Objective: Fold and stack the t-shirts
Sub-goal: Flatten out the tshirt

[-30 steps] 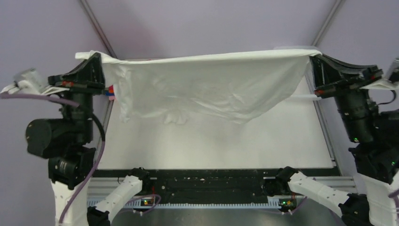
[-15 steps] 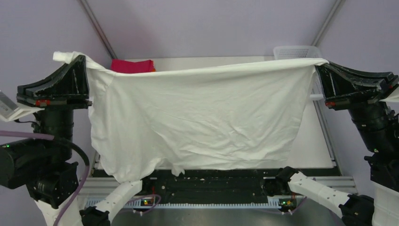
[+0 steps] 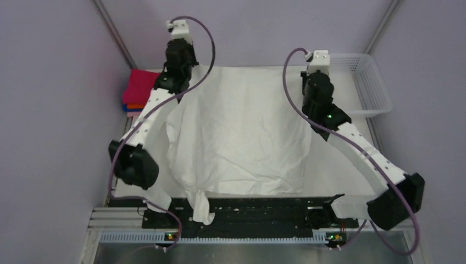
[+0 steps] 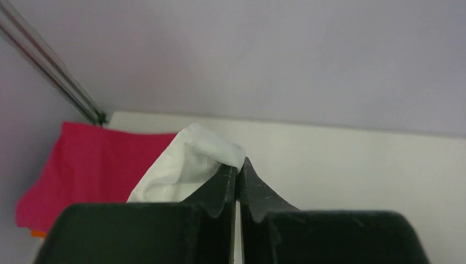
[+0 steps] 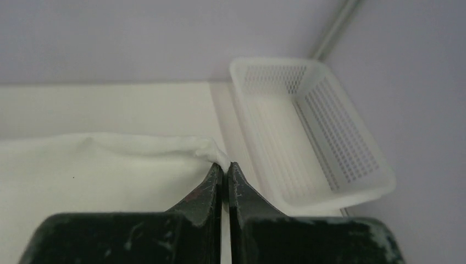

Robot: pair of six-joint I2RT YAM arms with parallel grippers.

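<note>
White cotton covers most of the counter (image 3: 321, 179): the white t-shirt (image 3: 242, 132) is being swung down, spread and wrinkly, across the middle of the overhead frame, its far edge still held well above the counter. Both arms reach to that far edge. In the left wrist view the left pincer (image 4: 237, 168) is closed on a bunched corner of the cloth. In the right wrist view the right pincer (image 5: 225, 168) is pinched tight on the other corner.

The stack of folded shirts (image 3: 136, 91), magenta on top with orange and blue edges beneath, sits at the upper left, well below the left-held corner. The mesh basket (image 3: 379, 93) sits at the upper right, lower than the other corner.

This looks like the laying-out step, with no fold made yet.

Several things could spoil it:
- One sleeve (image 3: 201, 208) hangs off the near edge at the lower centre, over the black rail (image 3: 258, 212). A pull toward the top of the frame could snag it, or drag it under the body of the shirt.
- The creases across the middle could be pressed into any fold made over them.
- The left-held corner is well above the stack now, but a sideways move once it is low could push the magenta shirt askew.
- If the two corners are let go at different moments, the far edge could end up crooked.
</note>
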